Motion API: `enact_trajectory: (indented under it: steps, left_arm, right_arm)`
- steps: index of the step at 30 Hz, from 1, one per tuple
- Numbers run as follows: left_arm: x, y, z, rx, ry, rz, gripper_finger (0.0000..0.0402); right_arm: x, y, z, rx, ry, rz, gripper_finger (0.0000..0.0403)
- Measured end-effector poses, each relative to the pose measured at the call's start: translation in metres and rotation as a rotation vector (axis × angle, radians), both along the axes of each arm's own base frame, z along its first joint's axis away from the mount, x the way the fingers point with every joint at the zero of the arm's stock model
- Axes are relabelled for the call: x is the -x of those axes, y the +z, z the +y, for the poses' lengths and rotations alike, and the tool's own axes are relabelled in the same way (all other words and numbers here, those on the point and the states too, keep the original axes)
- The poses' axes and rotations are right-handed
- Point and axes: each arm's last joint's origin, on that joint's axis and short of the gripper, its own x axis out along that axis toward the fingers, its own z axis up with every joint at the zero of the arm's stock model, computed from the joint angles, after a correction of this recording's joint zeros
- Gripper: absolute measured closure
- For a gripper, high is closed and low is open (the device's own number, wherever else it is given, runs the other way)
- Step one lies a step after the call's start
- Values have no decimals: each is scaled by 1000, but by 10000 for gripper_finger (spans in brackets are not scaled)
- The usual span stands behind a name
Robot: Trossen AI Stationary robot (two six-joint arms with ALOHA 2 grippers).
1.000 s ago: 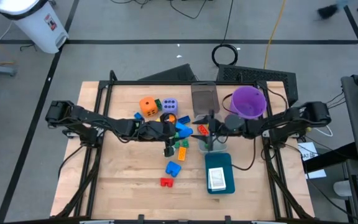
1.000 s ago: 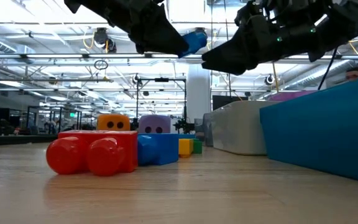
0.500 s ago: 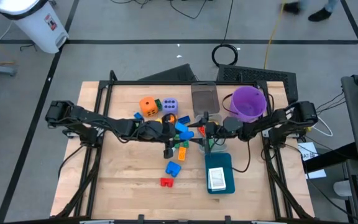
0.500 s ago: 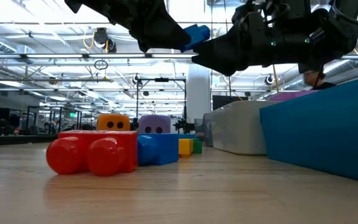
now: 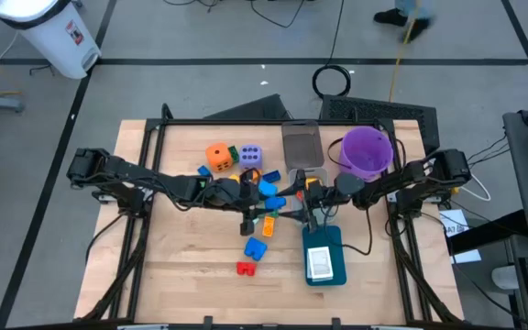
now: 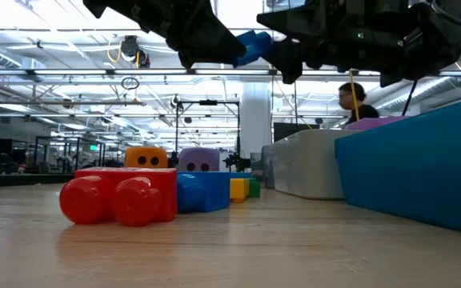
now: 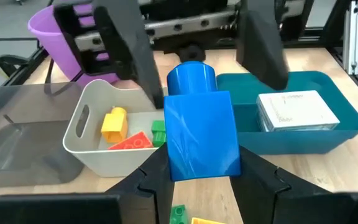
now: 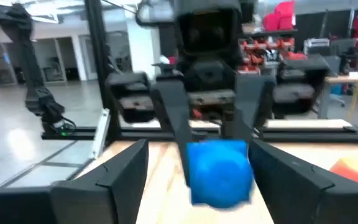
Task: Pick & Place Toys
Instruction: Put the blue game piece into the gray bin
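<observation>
A blue block [image 7: 201,134] hangs above the table's middle with my left gripper [image 5: 262,197] shut on it. Its round stud end [image 7: 191,78] points at my right gripper [image 5: 293,195]. That gripper is open and level, and its fingers [image 8: 114,180] stand on either side of the stud end. An orange die [image 5: 218,156] and a lavender die [image 5: 250,156] rest on the table's far side. A second blue block [image 5: 256,247] and a red block [image 5: 246,268] lie nearer the front. My left gripper pinches the blue block's two flat sides [image 7: 174,163] between its two fingers, at the end away from the stud. The fingers slant down from the table's left and lie along the block. The block is lifted clear of the table, roughly level.
Below the grippers stands a white bin [image 7: 86,146] holding yellow, red and green blocks. Next to it a teal tray [image 7: 328,134] holds white cards. A purple bucket [image 5: 367,151] and a grey container [image 5: 301,142] stand along the table's far side. A person shows in the room behind.
My right gripper has tipped up from a slight downward slant to level. It has gone toward the table's left, so its open fingers now flank the blue block's stud end. My left gripper has kept the block in place.
</observation>
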Motion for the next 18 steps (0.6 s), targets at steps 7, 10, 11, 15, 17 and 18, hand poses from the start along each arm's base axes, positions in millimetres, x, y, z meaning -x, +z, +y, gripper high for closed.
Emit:
enact_trajectory:
  steps: [7,10,11,15,17,18]
  left_arm:
    - [0,0,0,1,1,-4,266]
    - [0,0,0,1,1,-4,266]
    - [0,0,0,1,1,-4,266]
    - [0,0,0,2,2,-4,266]
    - [0,1,0,2,2,-6,266]
    - [0,1,0,2,2,-6,266]
  right_arm:
    - [0,-3,-1,42,-8,18,132]
    - [0,-3,-1,44,-10,18,141]
    - [0,-3,-1,44,-11,24,146]
    - [0,-5,-1,45,-10,37,178]
    - [0,-5,-1,45,-10,41,198]
    - [0,-5,-1,45,-10,42,208]
